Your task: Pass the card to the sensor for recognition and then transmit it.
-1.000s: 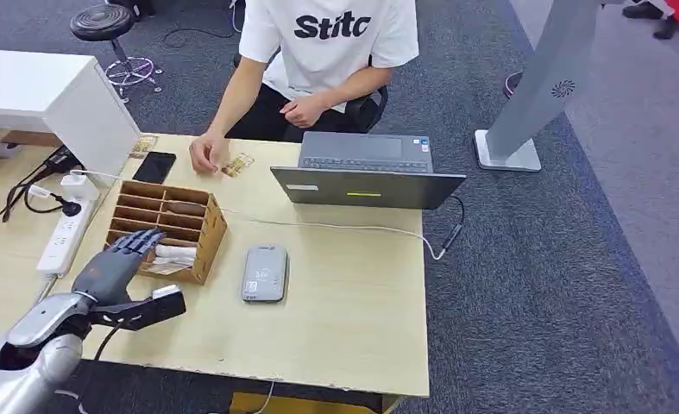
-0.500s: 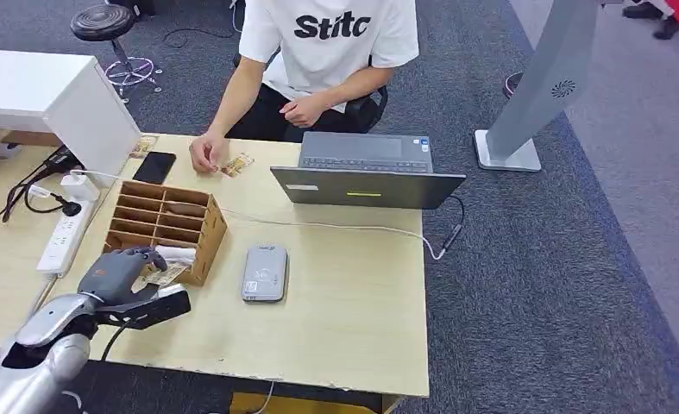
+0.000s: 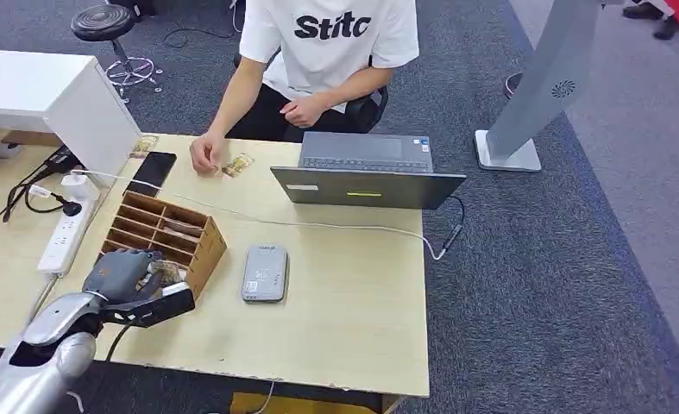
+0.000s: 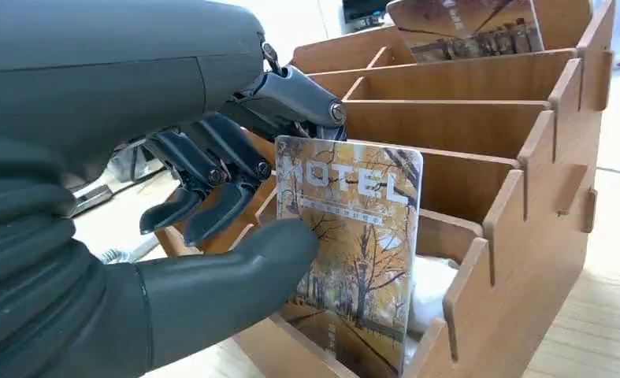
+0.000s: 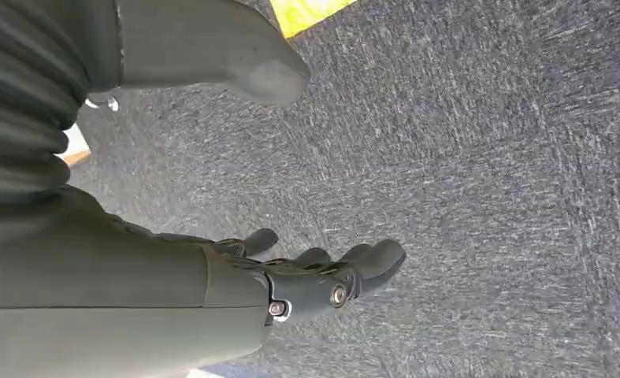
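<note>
Card (image 4: pixel 354 252) pinched by left hand (image 4: pixel 212 260) in the organizer (image 4: pixel 527 205) (lower edge hidden); right hand (image 5: pixel 314 276) empty, fingers apart.

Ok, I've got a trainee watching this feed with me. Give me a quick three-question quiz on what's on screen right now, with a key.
1. True or false: the left hand pinches a card at the wooden rack.
2. Which word is printed on that card? A) HOTEL B) BANK C) METRO
3. Fill in: the grey sensor lies on the table between the rack and the open ____.

Key
1. True: the thumb and fingers hold the card upright in a rack slot.
2. A.
3. Laptop. The right hand hangs over carpet, holding nothing.
</note>
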